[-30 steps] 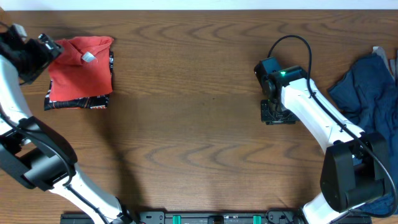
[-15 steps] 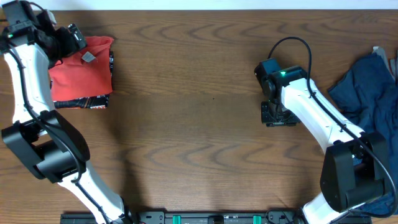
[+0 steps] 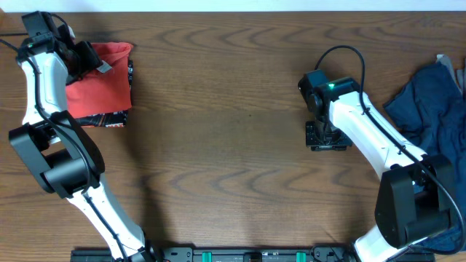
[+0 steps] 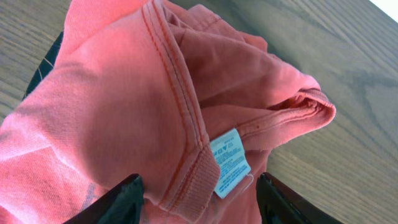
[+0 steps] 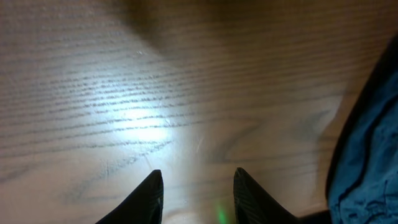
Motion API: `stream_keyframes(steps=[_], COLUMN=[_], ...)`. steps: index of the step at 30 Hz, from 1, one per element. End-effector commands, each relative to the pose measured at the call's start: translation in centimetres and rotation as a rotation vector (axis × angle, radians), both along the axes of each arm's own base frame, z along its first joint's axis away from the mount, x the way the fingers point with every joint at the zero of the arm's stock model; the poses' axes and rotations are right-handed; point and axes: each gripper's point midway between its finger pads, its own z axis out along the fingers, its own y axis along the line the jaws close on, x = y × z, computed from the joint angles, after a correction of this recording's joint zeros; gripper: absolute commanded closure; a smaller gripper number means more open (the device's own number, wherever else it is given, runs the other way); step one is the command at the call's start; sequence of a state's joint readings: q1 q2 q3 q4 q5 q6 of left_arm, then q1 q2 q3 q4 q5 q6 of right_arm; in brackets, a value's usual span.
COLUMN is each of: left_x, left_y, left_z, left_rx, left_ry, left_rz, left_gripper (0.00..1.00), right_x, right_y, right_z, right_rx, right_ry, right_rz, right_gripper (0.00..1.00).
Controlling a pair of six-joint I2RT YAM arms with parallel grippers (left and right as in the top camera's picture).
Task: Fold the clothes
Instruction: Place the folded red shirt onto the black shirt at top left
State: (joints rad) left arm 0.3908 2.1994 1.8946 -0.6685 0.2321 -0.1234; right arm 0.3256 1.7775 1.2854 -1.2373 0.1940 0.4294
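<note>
The folded shirt (image 3: 102,84) is lying far left on the table (image 3: 218,145), under the left gripper (image 3: 86,57). The heaped shirt (image 3: 429,116) is lying far right.

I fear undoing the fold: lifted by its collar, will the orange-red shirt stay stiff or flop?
Likely floppy: the orange-red shirt shows soft creases and bunched folds. Lifted by its collar, the layers would probably sag open. Thin fabric: probably light.

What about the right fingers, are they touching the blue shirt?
Apart. The right wrist view shows bare table between the right fingers and the blue shirt.
</note>
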Motion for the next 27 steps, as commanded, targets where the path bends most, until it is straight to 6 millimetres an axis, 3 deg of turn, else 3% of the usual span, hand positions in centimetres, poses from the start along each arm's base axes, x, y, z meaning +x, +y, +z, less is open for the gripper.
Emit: stream_keyframes(steps=[1, 10, 13, 19, 24, 27], left_x=[0.2, -0.1, 0.0, 0.1, 2.2, 4.2], left_y=[0.0, 0.8, 0.9, 0.9, -0.2, 0.6], left_z=[-0.3, -2.6, -2.6, -2.4, -0.2, 2.2], left_rx=[0.009, 0.037, 0.038, 0.04, -0.023, -0.018], left_ry=[0.002, 0.056, 0.052, 0.043, -0.08, -0.201], left_rz=[-0.001, 0.024, 0.023, 0.023, -0.028, 0.009], left_gripper=[0.41, 0.41, 0.53, 0.94, 0.94, 0.94], right_x=[-0.1, -0.2, -0.2, -0.1, -0.1, -0.1], right_y=[-0.2, -0.3, -0.3, -0.4, -0.4, -0.4], right_z=[0.2, 0.2, 0.2, 0.3, 0.3, 0.3], right_rx=[-0.001, -0.003, -0.004, -0.009, -0.014, -0.014], right_ry=[-0.006, -0.001, 0.0, -0.003, -0.004, -0.005], right_rz=[-0.025, -0.025, -0.026, -0.025, -0.023, -0.024], right_gripper=[0.64, 0.65, 0.65, 0.64, 0.65, 0.64])
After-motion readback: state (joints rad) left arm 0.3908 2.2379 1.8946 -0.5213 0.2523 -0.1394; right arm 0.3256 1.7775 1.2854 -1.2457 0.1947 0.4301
